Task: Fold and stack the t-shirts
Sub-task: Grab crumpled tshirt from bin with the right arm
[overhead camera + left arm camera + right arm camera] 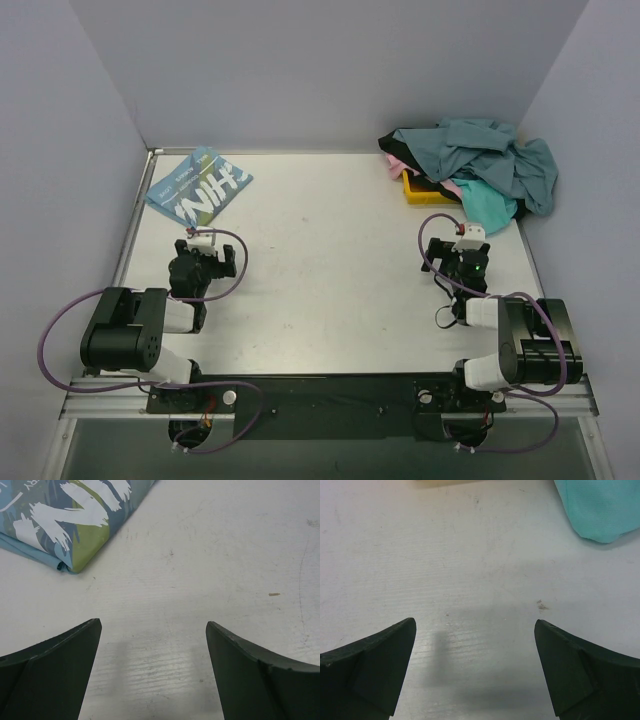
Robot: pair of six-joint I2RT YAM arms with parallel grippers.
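Light-blue tee (pixel 198 188) folded; heap (pixel 470 160) still unsorted.
Our left fingers (pixel 50 665) & right fingers (pixel 370 660) gape wide, empty; heap's tangled, so we may drag 2 tees together.

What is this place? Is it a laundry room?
Probably a robot lab booth, not a laundry: two robot arms bolted to a white table, plain walls around it, t-shirts heaped over a yellow bin.

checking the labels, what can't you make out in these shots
Bin: top view, mostly buried under the pile; contents hidden.
Pile: tangled, shirt count unclear.
Folded shirt: left wrist view, cut by top and left edges; lettering incomplete.
Turquoise shirt: right wrist view, cut by top and right edges.
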